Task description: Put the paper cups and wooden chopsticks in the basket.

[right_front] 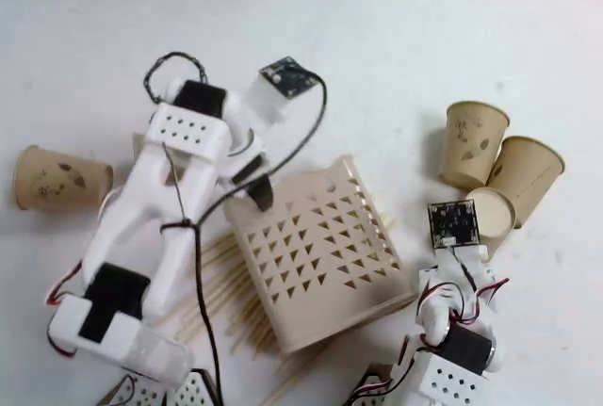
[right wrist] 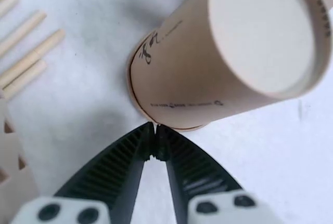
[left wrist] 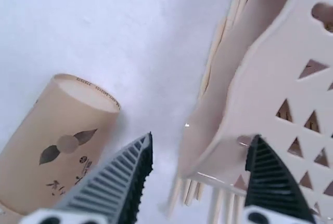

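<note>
The basket (right_front: 320, 255) lies tipped over mid-table, with wooden chopsticks (right_front: 219, 284) spread beneath and beside it. One paper cup (right_front: 61, 178) lies on its side at far left. Three more cups are grouped at right: (right_front: 474, 142), (right_front: 526, 175), and one base-up (right_front: 492, 211). My left gripper (left wrist: 200, 174) hangs open between the lying cup (left wrist: 57, 141) and the basket's (left wrist: 270, 78) corner, with chopsticks (left wrist: 218, 47) beyond it. My right gripper (right wrist: 155, 129) is shut, and its tips touch the mouth rim of the base-up cup (right wrist: 234, 63).
The left arm (right_front: 160, 218) stretches over the chopsticks left of the basket. The right arm (right_front: 452, 331) stands near the front edge at right. Loose chopstick ends (right wrist: 26, 57) lie close to the right gripper. The white tabletop (right_front: 396, 48) is bare at the back.
</note>
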{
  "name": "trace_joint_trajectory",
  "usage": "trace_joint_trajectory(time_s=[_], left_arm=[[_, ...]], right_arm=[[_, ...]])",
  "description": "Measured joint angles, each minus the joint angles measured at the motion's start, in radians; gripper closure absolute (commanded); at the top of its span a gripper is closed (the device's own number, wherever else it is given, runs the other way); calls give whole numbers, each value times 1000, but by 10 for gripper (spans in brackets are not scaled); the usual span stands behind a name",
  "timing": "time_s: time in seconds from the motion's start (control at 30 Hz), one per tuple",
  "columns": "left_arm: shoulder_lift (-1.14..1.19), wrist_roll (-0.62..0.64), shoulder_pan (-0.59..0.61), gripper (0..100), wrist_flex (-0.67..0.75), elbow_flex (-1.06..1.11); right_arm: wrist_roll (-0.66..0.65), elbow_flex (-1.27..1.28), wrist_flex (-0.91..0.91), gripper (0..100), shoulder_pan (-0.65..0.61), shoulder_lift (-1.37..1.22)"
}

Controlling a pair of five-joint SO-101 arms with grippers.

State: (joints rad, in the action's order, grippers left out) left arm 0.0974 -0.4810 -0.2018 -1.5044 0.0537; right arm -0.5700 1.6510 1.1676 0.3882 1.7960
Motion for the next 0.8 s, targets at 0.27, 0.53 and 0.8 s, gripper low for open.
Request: trace_joint_trajectory(time_s=[0.27,0.53,0.8], left_arm=[[-5,-2,-8,730,95,80],[-11,-77,-41,767,209,176],[-15,-130,-63,771,262,249]], right_arm=[[0,0,0,981,0,0],[0,0,0,981,0,0],[0,0,0,981,0,0]])
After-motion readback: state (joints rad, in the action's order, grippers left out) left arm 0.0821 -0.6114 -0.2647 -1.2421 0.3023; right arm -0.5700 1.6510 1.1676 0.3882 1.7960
